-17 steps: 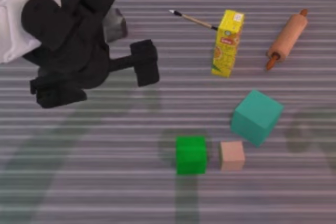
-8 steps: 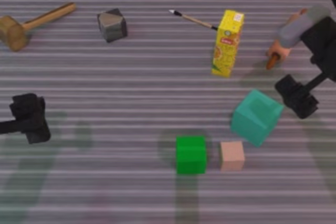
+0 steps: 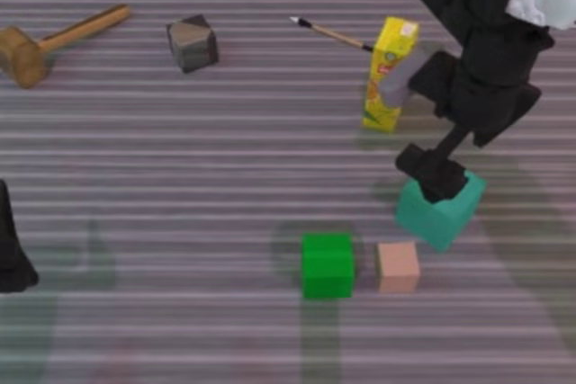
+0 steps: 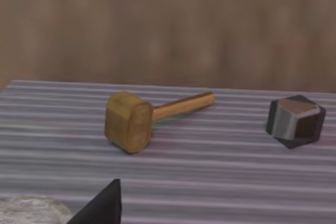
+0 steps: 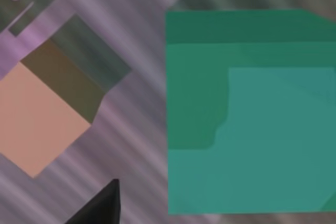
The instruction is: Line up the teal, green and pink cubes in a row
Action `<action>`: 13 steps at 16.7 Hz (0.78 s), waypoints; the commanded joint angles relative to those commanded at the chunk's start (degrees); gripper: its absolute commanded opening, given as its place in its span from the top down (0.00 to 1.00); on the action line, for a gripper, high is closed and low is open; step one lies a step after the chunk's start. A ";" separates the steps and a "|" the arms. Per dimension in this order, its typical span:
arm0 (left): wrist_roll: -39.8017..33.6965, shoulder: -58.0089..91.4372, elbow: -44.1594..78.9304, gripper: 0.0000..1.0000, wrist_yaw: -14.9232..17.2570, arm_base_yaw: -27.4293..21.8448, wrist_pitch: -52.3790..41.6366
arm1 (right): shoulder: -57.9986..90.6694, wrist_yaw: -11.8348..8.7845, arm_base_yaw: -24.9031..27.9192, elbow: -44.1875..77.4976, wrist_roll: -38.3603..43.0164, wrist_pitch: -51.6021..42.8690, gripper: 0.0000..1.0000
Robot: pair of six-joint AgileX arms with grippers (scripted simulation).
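The large teal cube point(image 3: 445, 218) sits right of centre, turned at an angle. The green cube point(image 3: 327, 264) and the small pink cube point(image 3: 398, 266) stand side by side nearer the front, a narrow gap between them. My right gripper point(image 3: 435, 173) hangs open just over the teal cube's far top edge, holding nothing. In the right wrist view the teal cube point(image 5: 252, 129) fills the right half, the pink cube point(image 5: 37, 119) lies beside it, and one dark fingertip point(image 5: 107, 203) shows. My left gripper point(image 3: 11, 258) is parked at the table's left edge, open.
A yellow juice carton point(image 3: 389, 74) stands just behind the right arm. A paintbrush point(image 3: 331, 34), a dark grey faceted block point(image 3: 192, 42) and a wooden mallet point(image 3: 54, 38) lie along the back. The left wrist view shows the mallet point(image 4: 131, 121) and the block point(image 4: 295, 120).
The left arm has pulled back from the back left to the table's left edge. The right arm has come in from the right and now hangs over the teal cube. No cube has moved.
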 joint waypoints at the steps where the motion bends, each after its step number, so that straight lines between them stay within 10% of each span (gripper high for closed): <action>1: 1.05 -1.84 -1.32 0.00 0.05 0.66 1.29 | 1.47 0.04 0.34 1.42 -0.34 -0.82 0.00; 13: 2.15 -3.70 -2.66 0.00 0.10 1.33 2.66 | 5.13 0.10 0.65 -1.52 -0.68 5.08 0.00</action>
